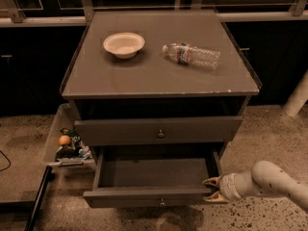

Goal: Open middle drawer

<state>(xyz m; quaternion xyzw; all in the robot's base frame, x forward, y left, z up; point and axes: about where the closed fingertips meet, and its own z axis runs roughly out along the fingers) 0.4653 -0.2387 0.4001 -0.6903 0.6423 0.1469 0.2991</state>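
Note:
The middle drawer [154, 196] is a wide shallow grey drawer with a small brass knob [162, 202]. It stands pulled well out of the grey cabinet [159, 76], and its inside looks empty. The drawer above it [159, 129] is closed. The lowest drawer is hidden beneath the open one. My gripper [211, 190] is at the right end of the open drawer's front panel. One finger [210, 181] is behind the panel and the other is in front of it. My white arm [269, 179] comes in from the lower right.
A white bowl [124, 44] and a lying water bottle [191, 55] are on the cabinet top. A clear bin of snacks [67, 146] hangs on the cabinet's left side. A white post [298, 97] stands at the right. A dark bar [38, 201] is at the lower left.

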